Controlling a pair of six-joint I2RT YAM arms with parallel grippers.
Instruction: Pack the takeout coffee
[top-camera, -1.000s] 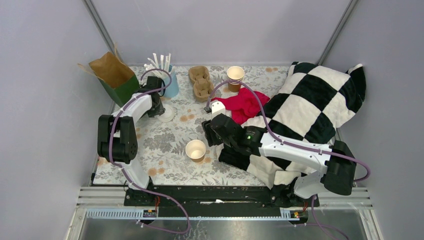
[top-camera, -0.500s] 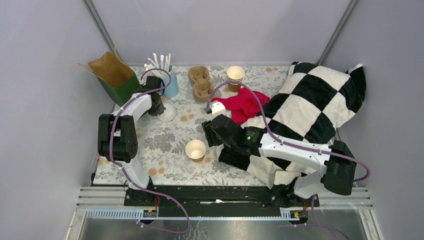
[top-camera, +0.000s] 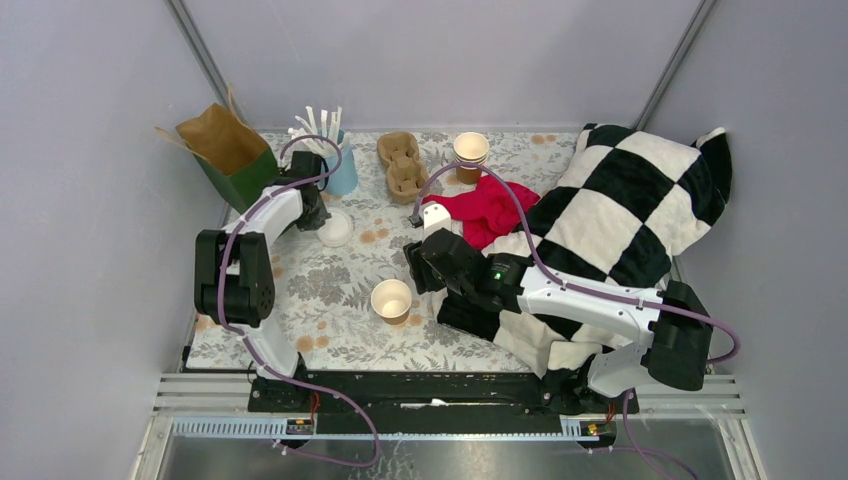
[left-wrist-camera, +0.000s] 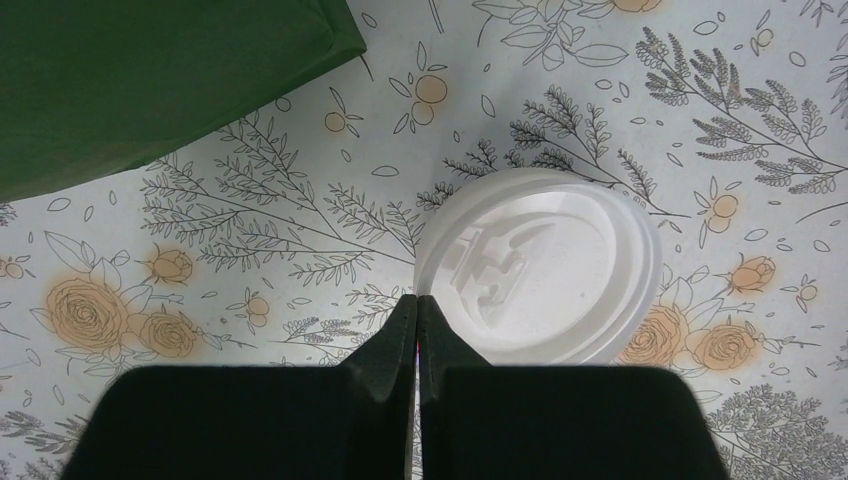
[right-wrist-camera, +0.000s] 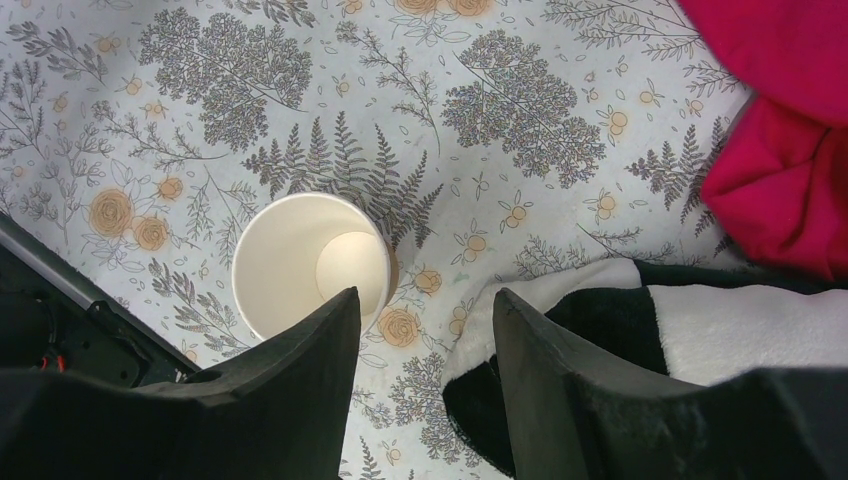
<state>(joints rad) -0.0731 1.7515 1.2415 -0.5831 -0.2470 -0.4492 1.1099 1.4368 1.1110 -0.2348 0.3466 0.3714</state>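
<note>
— What is different, seen from above?

— The lid (top-camera: 336, 228) lies flat on the table (top-camera: 322, 292) now; half a second ago it sat tipped up at the tips of the left gripper (top-camera: 318, 216); my guess is the pick slipped or was let go, so the lid is not in hand.

— And the coffee itself?

— There is no capped cup anywhere; the open cup (top-camera: 391, 299) stands near the front middle, well apart from the lid and just beside the right gripper (top-camera: 414, 270); the bag (top-camera: 228, 150) stands open at the far left corner; capping looks like the step in hand, with packing still to come.

— What does the left wrist camera add?

— The jaws, which the overhead view hides; they are pressed together with nothing visible between them, and their tips touch the lid's near rim; the lid's moulded top faces up; the bag's green side fills the upper left corner.

— And the right wrist camera?

— Its jaws stand wide apart and hold nothing; the cup sits just beyond the left finger; this view too looks down inside it, and I see white walls and a bare bottom but no drink; the red cloth (right-wrist-camera: 790, 150) and the blanket (right-wrist-camera: 640, 320) lie to the right.
</note>
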